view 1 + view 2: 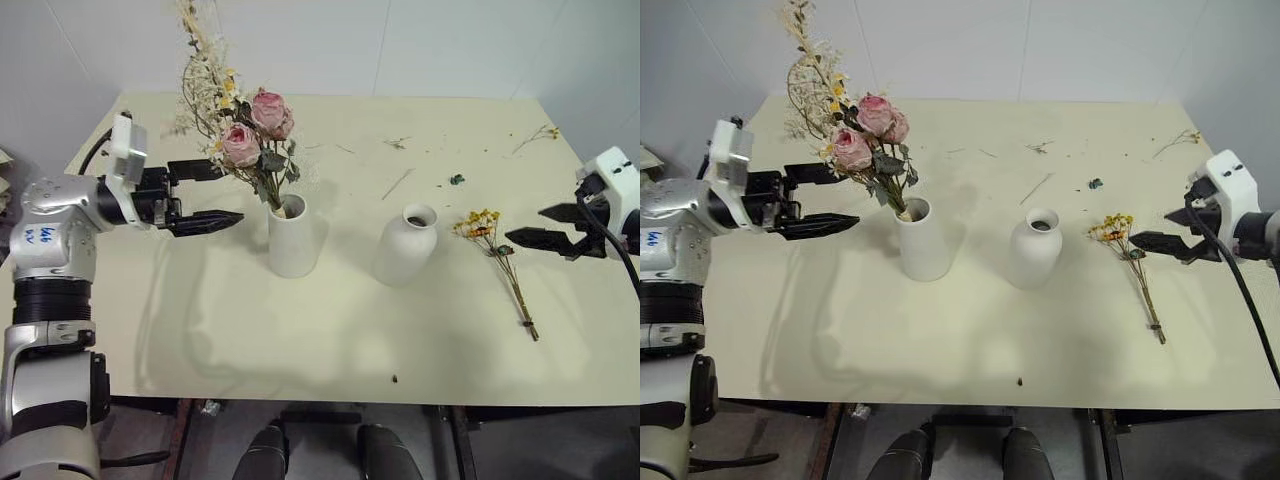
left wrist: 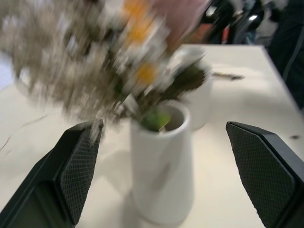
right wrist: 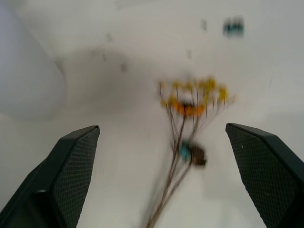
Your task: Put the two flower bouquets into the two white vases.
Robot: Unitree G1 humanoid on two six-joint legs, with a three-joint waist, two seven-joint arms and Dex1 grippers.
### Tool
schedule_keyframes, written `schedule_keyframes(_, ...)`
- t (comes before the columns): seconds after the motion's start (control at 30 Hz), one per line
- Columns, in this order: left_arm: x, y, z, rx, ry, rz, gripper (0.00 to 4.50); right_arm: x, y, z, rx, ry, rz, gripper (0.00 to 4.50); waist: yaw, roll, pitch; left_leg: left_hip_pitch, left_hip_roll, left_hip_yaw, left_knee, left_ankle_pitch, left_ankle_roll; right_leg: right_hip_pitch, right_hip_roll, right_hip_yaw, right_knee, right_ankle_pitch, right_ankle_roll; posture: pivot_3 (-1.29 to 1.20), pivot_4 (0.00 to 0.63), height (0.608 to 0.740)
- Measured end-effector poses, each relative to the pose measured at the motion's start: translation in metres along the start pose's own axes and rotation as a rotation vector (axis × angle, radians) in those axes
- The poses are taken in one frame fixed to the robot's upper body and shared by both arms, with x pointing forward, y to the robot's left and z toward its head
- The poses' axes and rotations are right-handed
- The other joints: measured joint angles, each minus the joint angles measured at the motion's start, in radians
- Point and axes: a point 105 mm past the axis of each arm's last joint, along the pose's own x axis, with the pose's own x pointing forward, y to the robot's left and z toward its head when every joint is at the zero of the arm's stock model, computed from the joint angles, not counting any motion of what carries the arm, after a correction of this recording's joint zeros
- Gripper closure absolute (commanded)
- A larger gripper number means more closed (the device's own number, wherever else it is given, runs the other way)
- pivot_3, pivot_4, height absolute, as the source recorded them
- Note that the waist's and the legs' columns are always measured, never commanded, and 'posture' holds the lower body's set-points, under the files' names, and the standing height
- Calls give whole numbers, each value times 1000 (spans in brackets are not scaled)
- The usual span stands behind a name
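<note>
Black fingers of the left end effector (image 1: 205, 193) stand spread wide, empty, just left of the rose bouquet (image 1: 250, 135) standing in the cylinder vase (image 1: 293, 238). The bottle vase (image 1: 405, 245) stands beside it on the tabletop (image 1: 300, 330). The yellow bouquet (image 1: 497, 256) lies flat near the right end effector (image 1: 545, 226), agape and empty.

You had 2 white vases on the tabletop (image 1: 330, 330): 1 straight cylinder vase (image 1: 293, 240) and 1 bottle-shaped vase (image 1: 406, 248). There were 2 bouquets: 1 bushy rose bouquet (image 1: 250, 135) with 2 pink roses showing, and 1 thin yellow bunch (image 1: 495, 255). You had 2 grippers, the left gripper (image 1: 205, 194) and the right gripper (image 1: 545, 226), each with 2 black fingers. 1 small green scrap (image 1: 457, 180) lay there, plus several loose twigs.
</note>
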Motion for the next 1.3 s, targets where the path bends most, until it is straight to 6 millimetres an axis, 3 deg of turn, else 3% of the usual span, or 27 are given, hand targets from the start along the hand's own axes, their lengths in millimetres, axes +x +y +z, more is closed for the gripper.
schedule_keyframes(0.17, 6, -34, -1, -73, -8, -97, 72, 20, -10, -37, 70, 186, 3, 0, -7, 1, 0, 0, 1, 3, -1, 0, 0, -2, 0, 3, 2, 0, 0, 0, 150, 740)
schedule_keyframes(0.47, 12, -48, 10, -46, -53, -48, 72, 54, -19, -52, 71, 299, 4, 0, -17, 1, 1, 1, 1, 4, 2, 1, -1, -2, 0, 3, 6, 0, 0, 0, 150, 740)
schedule_keyframes(0.9, 15, -49, 14, -34, -76, -34, 16, 61, -20, -51, 30, 328, 36, 4371, -23, 1, 1, 1, 1, 4, 3, 1, -1, -2, 1, 3, 7, 0, 0, 0, 150, 740)
schedule_keyframes(1.03, 15, -49, 13, -37, -82, -37, 16, 60, -21, -50, 50, 304, 34, 4490, -23, 2, 1, 1, 1, 4, 4, 1, -1, -2, 1, 3, 8, 0, 0, 0, 150, 740)
schedule_keyframes(1.13, 19, -48, 9, -55, -103, -48, 16, 57, -25, -42, 69, 194, 10, 4490, -22, 1, 1, 1, 1, 4, 4, 1, -1, -2, 1, 3, 8, 0, 0, 0, 150, 740)
schedule_keyframes(1.23, 23, -49, 7, -66, -112, -58, 16, 52, -24, -16, 12, 0, 11, 4490, -22, 1, 1, 1, 1, 4, 5, 1, -1, -2, 1, 3, 9, 0, 0, 0, 150, 740)
schedule_keyframes(1.3, 27, -49, 6, -70, -127, -64, 16, 43, -9, 21, -71, -267, 54, 4490, -25, 2, 1, 1, 1, 4, 5, 1, -1, -2, 1, 4, 9, 0, 0, 0, 150, 740)
